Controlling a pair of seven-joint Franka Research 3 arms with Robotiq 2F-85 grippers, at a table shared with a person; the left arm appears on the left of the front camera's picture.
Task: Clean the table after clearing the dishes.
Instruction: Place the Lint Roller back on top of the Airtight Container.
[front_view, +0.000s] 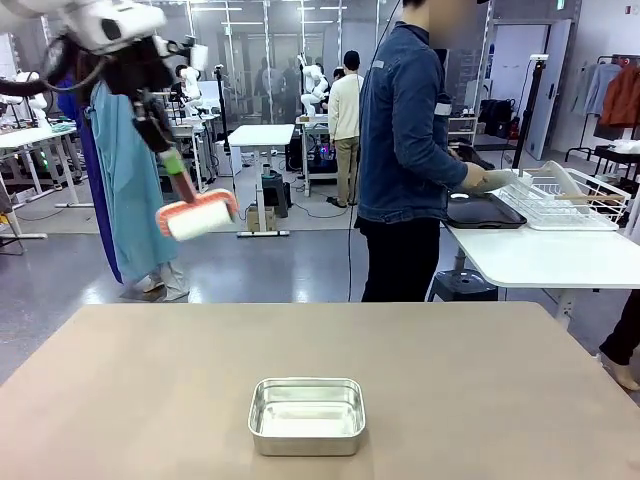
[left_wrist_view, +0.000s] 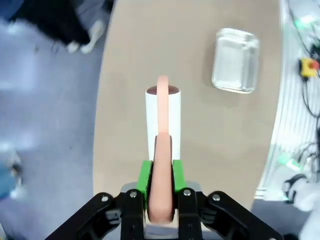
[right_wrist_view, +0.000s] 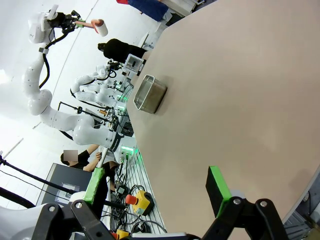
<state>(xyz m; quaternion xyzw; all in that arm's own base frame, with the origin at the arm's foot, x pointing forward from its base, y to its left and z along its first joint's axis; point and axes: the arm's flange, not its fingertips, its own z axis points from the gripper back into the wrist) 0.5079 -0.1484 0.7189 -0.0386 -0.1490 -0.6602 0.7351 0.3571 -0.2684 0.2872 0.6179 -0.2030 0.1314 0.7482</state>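
My left gripper (front_view: 172, 162) hangs high above the far left of the tan table (front_view: 150, 400), shut on the pink handle of a cleaning roller (front_view: 200, 215) with a white roll. In the left wrist view the green pads clamp the roller (left_wrist_view: 162, 107) handle over the table's (left_wrist_view: 200, 135) edge. My right gripper (right_wrist_view: 156, 180) stands open above the table (right_wrist_view: 240, 100), nothing between its fingers. A dark tray (front_view: 485, 212) of the dishes lies on a white side table at the right, by the person's hand (front_view: 490, 182). I cannot make out plates.
A small steel pan (front_view: 306, 415) sits near the table's front middle, also seen as the pan (left_wrist_view: 235, 60) and pan (right_wrist_view: 150, 93) from the wrists. The person (front_view: 405, 150) stands beyond the far edge, turned toward a white wire rack (front_view: 565, 198).
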